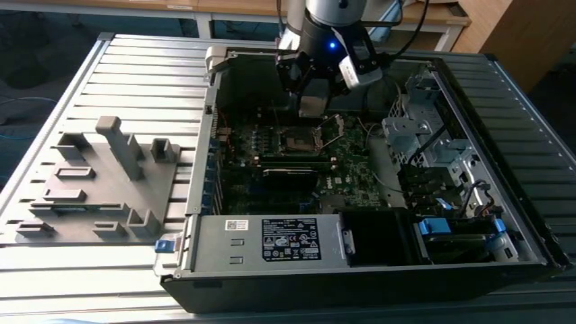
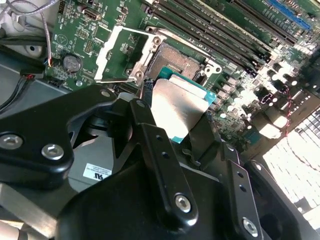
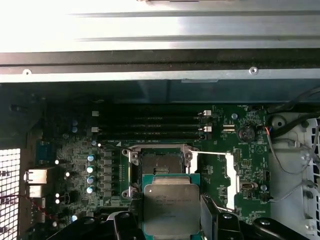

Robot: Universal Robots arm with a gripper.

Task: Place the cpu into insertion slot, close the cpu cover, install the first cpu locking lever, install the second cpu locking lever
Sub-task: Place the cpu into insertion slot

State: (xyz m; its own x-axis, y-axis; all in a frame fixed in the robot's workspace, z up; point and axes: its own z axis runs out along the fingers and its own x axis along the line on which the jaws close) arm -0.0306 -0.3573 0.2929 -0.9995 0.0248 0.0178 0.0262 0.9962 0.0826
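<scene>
One hand (image 1: 312,106) hangs inside the open computer case (image 1: 360,283), above the insertion slot (image 1: 297,140) as the exterior view gives it. In both wrist views its black fingers (image 3: 134,221) are clamped on the cpu (image 3: 171,206), one on each opposite edge, with the dull metal top turned toward the first wrist camera. The cpu is not seated. It appears to hover beside one edge of the insertion slot rather than touch it, though the angle is poor for judging the gap. The slot's dark contact field lies bare inside its metal rim in both wrist views. The cpu cover (image 2: 106,51) is swung open and stands off one side of the insertion slot, hinged edge nearest it; green board shows through its window in the second wrist view. Long black memory slots (image 3: 150,122) run beside the insertion slot, on the side away from the hand. The case sits on a slatted metal desk (image 1: 135,67). A grey fixture plate (image 1: 90,196) lies on that desk, well apart from the insertion slot, toward the exterior view's left.
</scene>
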